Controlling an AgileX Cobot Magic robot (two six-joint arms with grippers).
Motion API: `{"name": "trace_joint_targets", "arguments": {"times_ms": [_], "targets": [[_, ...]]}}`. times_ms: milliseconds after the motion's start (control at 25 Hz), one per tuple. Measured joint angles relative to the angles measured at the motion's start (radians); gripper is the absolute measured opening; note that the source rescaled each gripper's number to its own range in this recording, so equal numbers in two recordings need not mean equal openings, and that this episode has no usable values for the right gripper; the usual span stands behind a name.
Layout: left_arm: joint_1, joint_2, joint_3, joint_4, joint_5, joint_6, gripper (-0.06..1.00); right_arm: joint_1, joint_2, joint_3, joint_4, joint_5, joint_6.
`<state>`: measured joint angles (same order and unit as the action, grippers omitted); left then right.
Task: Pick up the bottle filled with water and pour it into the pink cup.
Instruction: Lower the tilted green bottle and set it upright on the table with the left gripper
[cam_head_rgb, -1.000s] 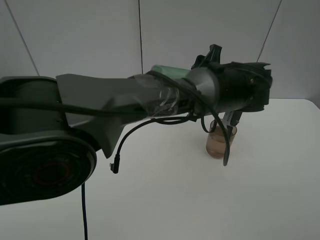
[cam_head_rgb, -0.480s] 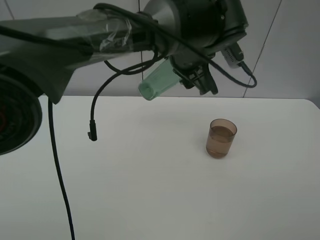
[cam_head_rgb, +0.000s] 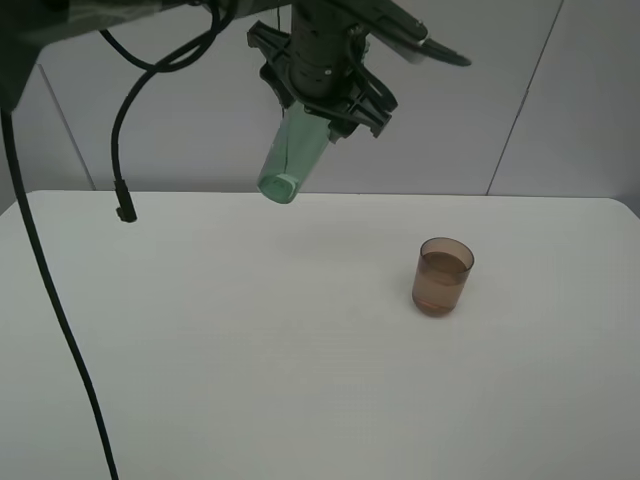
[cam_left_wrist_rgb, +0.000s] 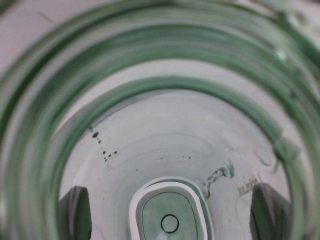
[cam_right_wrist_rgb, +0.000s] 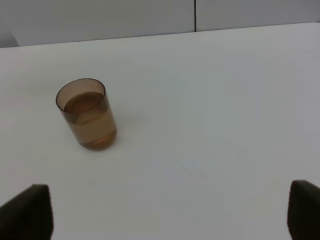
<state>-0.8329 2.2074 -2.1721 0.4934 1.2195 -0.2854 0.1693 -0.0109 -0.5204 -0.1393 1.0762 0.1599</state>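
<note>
High over the back of the table, my left gripper (cam_head_rgb: 327, 108) is shut on the green bottle (cam_head_rgb: 290, 158). The bottle hangs tilted, its lower end pointing down and to the left, well left of the pink cup (cam_head_rgb: 443, 277). The left wrist view is filled by the bottle (cam_left_wrist_rgb: 165, 125), seen lengthwise, with dark fingertips (cam_left_wrist_rgb: 75, 210) on either side. The pink cup (cam_right_wrist_rgb: 87, 114) stands upright on the white table (cam_head_rgb: 300, 380), partly filled with liquid. My right gripper (cam_right_wrist_rgb: 165, 220) is open, low over the table on the near side of the cup, and holds nothing.
A black cable with a loose plug (cam_head_rgb: 125, 213) dangles from the left arm above the table's back left. Grey wall panels (cam_head_rgb: 520, 90) stand behind the table's far edge.
The left arm has lifted and swung left, away from the cup. The bottle went with it, from lying level above the cup to hanging tilted over the back of the table.
</note>
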Motion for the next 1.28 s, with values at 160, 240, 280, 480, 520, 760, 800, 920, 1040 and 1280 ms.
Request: {"name": "trace_joint_targets", "arguments": {"times_ms": [160,240,280,480,520,760,800,920,1040,1280], "targets": [[0.04,-0.061,0.127,-0.034,-0.002,-0.002,0.01,0.0,0.0,0.0,0.0,0.0,0.0],[0.063,-0.113,0.221,-0.055,-0.031,-0.013,0.01,0.0,0.0,0.0,0.0,0.0,0.0],[0.077,-0.139,0.279,-0.066,-0.064,-0.021,0.01,0.0,0.0,0.0,0.0,0.0,0.0],[0.156,-0.293,0.573,-0.12,-0.303,-0.063,0.01,0.0,0.0,0.0,0.0,0.0,0.0],[0.173,-0.321,0.618,-0.131,-0.355,-0.07,0.01,0.0,0.0,0.0,0.0,0.0,0.0],[0.246,-0.393,0.826,-0.178,-0.551,-0.078,0.01,0.0,0.0,0.0,0.0,0.0,0.0],[0.255,-0.393,0.85,-0.187,-0.581,-0.078,0.01,0.0,0.0,0.0,0.0,0.0,0.0],[0.278,-0.393,0.924,-0.225,-0.703,-0.078,0.01,0.0,0.0,0.0,0.0,0.0,0.0],[0.293,-0.393,0.987,-0.261,-0.836,-0.078,0.01,0.0,0.0,0.0,0.0,0.0,0.0],[0.314,-0.393,1.049,-0.276,-0.944,-0.078,0.01,0.0,0.0,0.0,0.0,0.0,0.0]]}}
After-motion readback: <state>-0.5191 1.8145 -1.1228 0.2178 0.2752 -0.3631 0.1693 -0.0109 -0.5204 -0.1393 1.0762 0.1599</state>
